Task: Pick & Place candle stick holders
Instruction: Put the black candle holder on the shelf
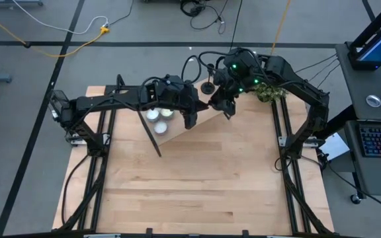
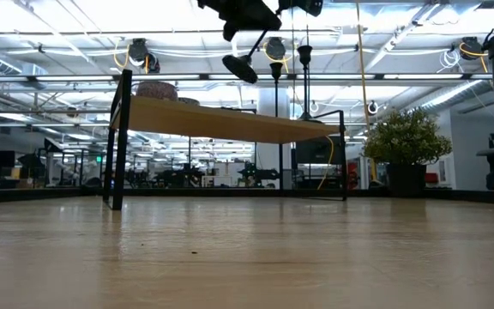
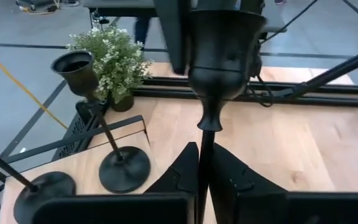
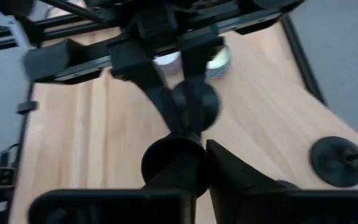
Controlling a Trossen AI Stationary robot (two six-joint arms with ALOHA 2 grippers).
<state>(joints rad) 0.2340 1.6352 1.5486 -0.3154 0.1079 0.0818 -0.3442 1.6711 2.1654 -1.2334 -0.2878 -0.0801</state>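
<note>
Both arms raised mid-table, left gripper [image 1: 190,119] clamped, right gripper [image 1: 228,109] clamped

wooden shelf [image 1: 197,125], tealights [image 1: 159,114], candle stick holders [image 1: 207,86]

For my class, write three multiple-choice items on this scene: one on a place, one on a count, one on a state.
1. Where is the plant?
A. At the table's far right corner
B. At its near left corner
C. On top of the shelf

2. How many holders stand upright on the shelf?
A. One
B. Two
C. Four

3. What is the left pincer doing?
A. Hanging open over the tealights
B. Clamping a holder's stem
C. Lying open on the table

Key:
1 A: the high view shows the plant at that corner, by the right arm.
2 B: the left wrist view shows two standing, the second beside the first.
3 B: its fingers close on the stem of a third holder, held tilted in the air, with the right pincer at the cup end.
</note>
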